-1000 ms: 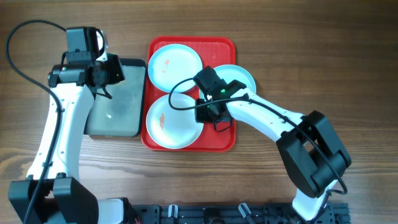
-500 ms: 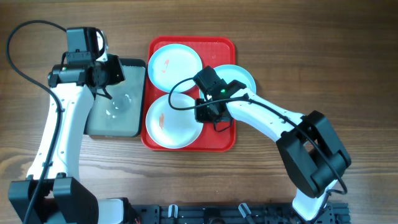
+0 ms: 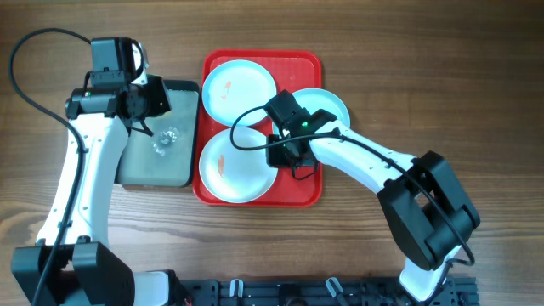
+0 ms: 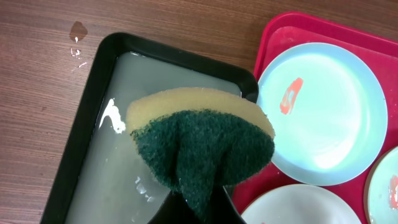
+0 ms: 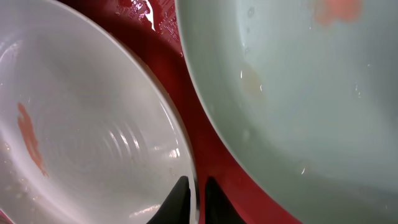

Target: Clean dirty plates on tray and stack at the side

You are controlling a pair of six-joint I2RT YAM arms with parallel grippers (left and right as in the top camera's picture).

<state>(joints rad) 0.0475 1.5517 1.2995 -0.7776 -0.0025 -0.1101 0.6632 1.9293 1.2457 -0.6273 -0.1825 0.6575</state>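
Three plates lie on the red tray [image 3: 302,189]: a white one [image 3: 240,89] at the back, a white one [image 3: 234,166] at the front, both with reddish smears, and a teal one [image 3: 330,104] at the right. My right gripper [image 5: 198,194] is shut on the right rim of the front white plate [image 5: 81,124], one finger inside it and one on the tray [image 5: 186,93], beside the teal plate [image 5: 298,93]. My left gripper [image 4: 198,202] is shut on a yellow and green sponge [image 4: 202,143], held over the grey tray.
The black-rimmed grey tray [image 3: 153,174] of cloudy water [image 4: 87,162] stands against the red tray's left side, its surface rippled. A few drops [image 4: 78,37] lie on the wood left of it. Bare wooden table stretches right of the red tray.
Ripples and a small splash have appeared on the water under the sponge. Neither arm has visibly moved.
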